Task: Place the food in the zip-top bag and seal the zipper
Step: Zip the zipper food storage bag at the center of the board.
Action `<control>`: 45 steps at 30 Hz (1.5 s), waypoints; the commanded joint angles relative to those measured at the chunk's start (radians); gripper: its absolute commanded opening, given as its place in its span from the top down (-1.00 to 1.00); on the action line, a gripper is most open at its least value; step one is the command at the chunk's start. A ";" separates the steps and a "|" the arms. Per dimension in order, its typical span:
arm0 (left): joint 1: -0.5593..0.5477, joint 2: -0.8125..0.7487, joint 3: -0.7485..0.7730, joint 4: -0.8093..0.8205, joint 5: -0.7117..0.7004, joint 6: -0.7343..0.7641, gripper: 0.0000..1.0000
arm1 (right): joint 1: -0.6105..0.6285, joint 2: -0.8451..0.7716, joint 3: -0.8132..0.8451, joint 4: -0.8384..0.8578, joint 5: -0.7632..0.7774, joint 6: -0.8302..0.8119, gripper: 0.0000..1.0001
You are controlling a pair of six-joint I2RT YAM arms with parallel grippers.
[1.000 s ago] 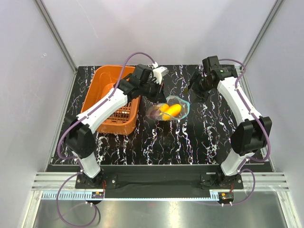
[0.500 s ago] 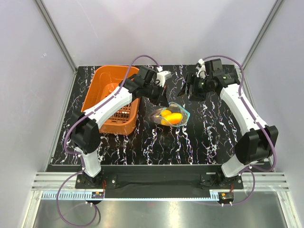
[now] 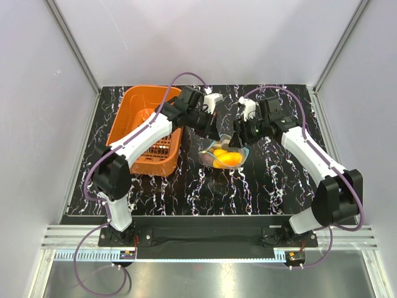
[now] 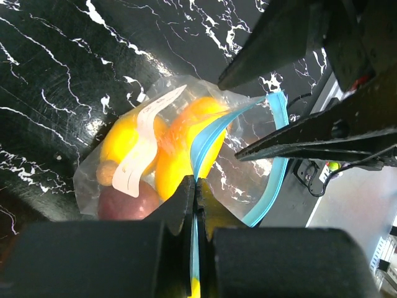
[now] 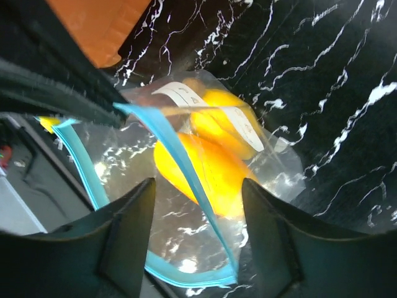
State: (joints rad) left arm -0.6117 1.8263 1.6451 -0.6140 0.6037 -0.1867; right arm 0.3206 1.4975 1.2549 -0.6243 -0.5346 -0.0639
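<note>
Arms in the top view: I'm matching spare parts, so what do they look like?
The left arm and right arm have white links, black joints and looping purple cables. The left hand and right hand have black fingers.

black white-veined table (image 3: 260,186) bears an orange basket (image 3: 123,124); zip-top bag (image 3: 242,152) rests mid-table.

Yellow-orange and reddish-purple food (image 4: 180,155), clear bag (image 4: 242,183), light-blue zipper (image 4: 201,146), orange basket (image 3: 139,105), black white-veined table (image 3: 260,180).
</note>
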 commanded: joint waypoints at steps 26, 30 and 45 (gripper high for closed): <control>0.155 -0.285 -0.196 0.129 -0.036 0.108 -0.86 | 0.021 0.026 0.044 0.080 0.154 -0.050 1.00; 0.170 -0.308 -0.234 0.226 -0.036 0.115 -0.92 | 0.021 0.009 0.011 0.077 0.214 -0.050 1.00; 0.253 -0.231 -0.318 0.461 0.376 0.326 -0.92 | 0.020 -0.104 -0.054 0.009 0.274 -0.063 1.00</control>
State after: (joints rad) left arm -0.3939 1.5688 1.3212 -0.2859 0.8371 0.1162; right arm 0.3367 1.4574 1.2083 -0.5846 -0.3164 -0.1009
